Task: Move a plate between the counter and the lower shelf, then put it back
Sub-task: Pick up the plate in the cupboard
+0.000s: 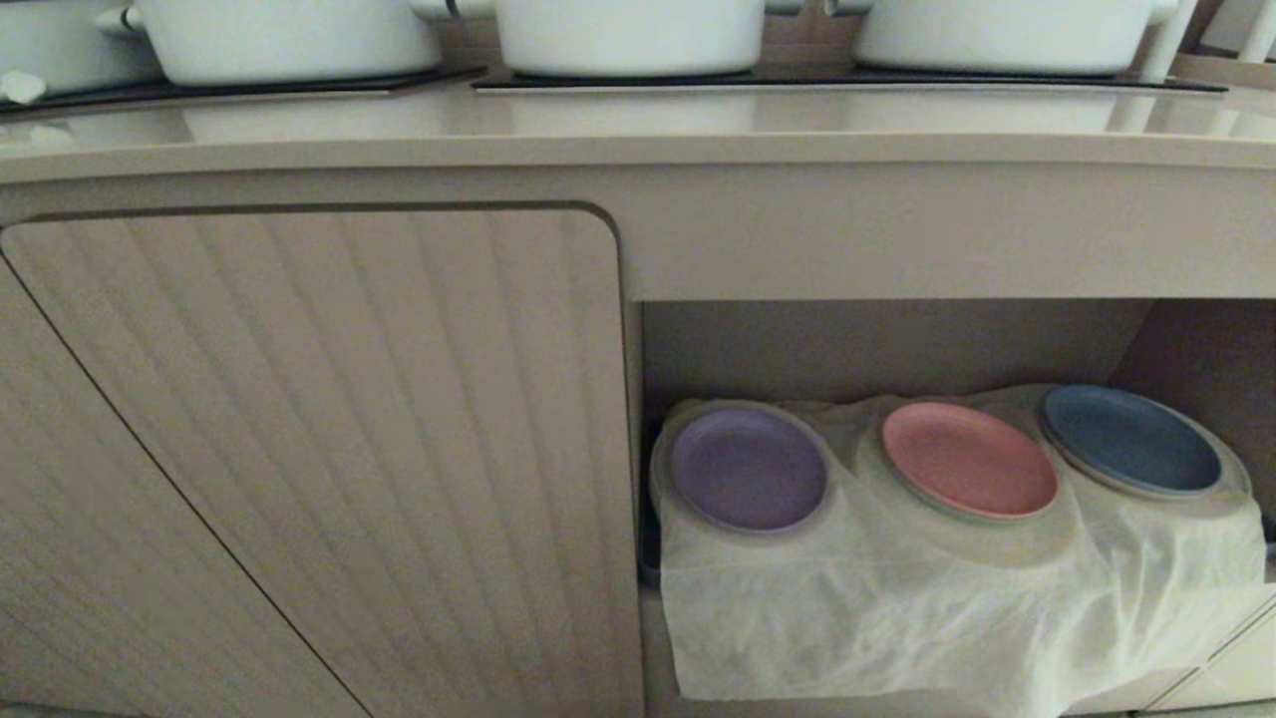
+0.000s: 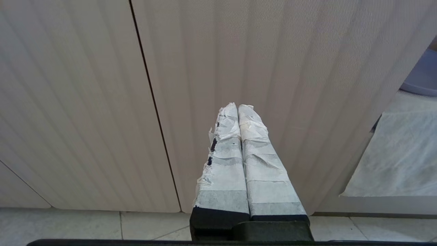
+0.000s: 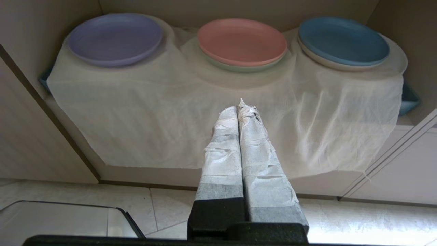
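The lilac plate [image 1: 748, 469] [image 3: 115, 38] lies on the white cloth at the left end of the lower shelf [image 1: 887, 344]. The beige counter [image 1: 638, 125] runs across above it. Neither arm shows in the head view. My right gripper [image 3: 239, 107] is shut and empty, hanging in front of the draped cloth, below and apart from the plates. My left gripper [image 2: 237, 106] is shut and empty too, pointing at the ribbed cabinet door [image 2: 239, 51]; a sliver of the lilac plate [image 2: 423, 77] shows at that view's edge.
A pink plate [image 1: 969, 459] on a pale green one and a blue plate [image 1: 1131, 439] on a white one sit to the right of the lilac plate. Four white pots [image 1: 628, 35] stand on the black cooktop panels [image 1: 847, 80]. Cloth [image 1: 897, 608] hangs over the shelf's front.
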Robot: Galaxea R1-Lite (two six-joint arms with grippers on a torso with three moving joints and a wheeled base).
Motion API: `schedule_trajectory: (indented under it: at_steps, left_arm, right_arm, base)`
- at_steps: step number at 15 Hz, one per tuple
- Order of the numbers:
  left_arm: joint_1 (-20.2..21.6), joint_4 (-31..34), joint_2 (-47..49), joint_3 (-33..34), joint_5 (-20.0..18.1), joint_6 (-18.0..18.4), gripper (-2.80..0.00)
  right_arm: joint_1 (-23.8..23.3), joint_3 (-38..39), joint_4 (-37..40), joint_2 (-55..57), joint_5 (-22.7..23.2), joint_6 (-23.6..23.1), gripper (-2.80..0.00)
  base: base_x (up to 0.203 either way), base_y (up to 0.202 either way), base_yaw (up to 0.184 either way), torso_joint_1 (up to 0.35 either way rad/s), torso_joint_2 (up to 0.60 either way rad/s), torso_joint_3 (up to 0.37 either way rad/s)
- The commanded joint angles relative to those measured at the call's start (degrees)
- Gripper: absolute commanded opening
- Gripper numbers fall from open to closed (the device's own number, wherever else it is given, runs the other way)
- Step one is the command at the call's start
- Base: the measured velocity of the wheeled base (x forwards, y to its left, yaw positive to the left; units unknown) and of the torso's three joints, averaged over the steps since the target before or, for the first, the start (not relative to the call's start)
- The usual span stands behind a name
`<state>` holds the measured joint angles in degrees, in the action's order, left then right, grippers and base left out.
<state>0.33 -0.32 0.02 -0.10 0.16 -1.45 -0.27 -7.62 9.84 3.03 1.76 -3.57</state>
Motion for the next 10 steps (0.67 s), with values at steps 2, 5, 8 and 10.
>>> schedule_trajectory:
  at_steps: [2,5,8,10]
  left_arm:
    - [0.0,0.0,0.1,0.0,0.0,0.0,-2.8]
    - [0.0,0.0,0.1,0.0,0.0,0.0,-2.8]
    - [0.0,0.0,0.1,0.0,0.0,0.0,-2.8]
    - [0.0,0.0,0.1,0.0,0.0,0.0,-2.8]
  right_arm:
    - [-0.2,-2.5,0.1,7.2,0.1,0.1,-2.8]
    - [-1.9,-3.8,0.1,15.3,2.8,-0.2,-2.8]
    - [-2.2,-4.8,-0.5,23.0,13.4,-1.7,-2.8]
    - [-2.0,-4.9,-1.2,28.6,19.8,-6.4,-2.8]
  base:
    - [0.0,0.0,0.0,0.0,0.0,0.0]
    - [0.0,0.0,0.0,0.0,0.0,0.0]
    - [0.0,0.0,0.0,0.0,0.0,0.0]
    - [0.0,0.0,0.0,0.0,0.0,0.0]
